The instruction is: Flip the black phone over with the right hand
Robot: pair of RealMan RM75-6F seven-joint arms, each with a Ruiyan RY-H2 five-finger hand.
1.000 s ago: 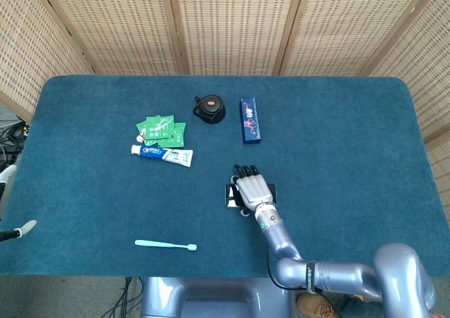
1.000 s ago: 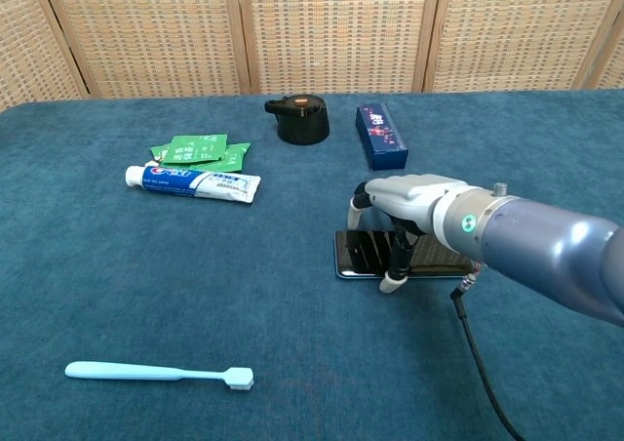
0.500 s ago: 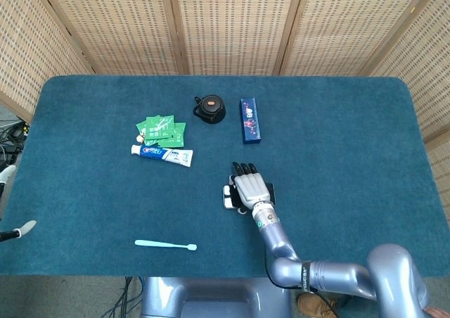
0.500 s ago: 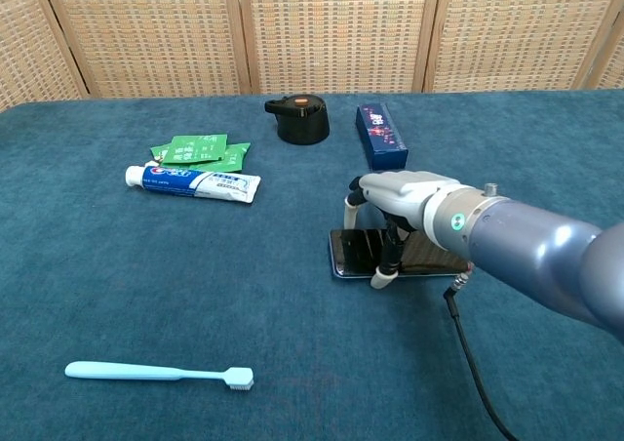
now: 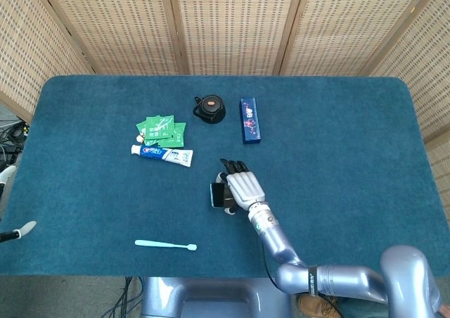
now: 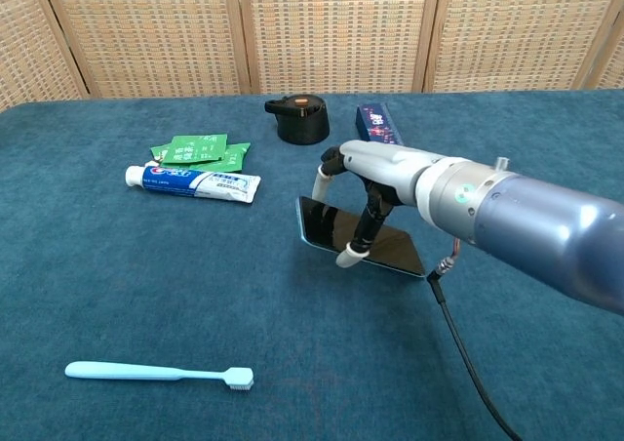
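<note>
Black phone tilted, partly hidden under right hand

Toothpaste tube brand logo reads Crest, no other text legible

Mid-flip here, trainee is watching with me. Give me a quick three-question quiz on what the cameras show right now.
1. True or false: the black phone lies flat on the table.
2. Which hand grips the phone? A) left B) right
3. Fill in: the item lying nearest the table's front edge is the light blue ____.

Key:
1. False; its left end is lifted and it tilts.
2. B
3. toothbrush
</note>
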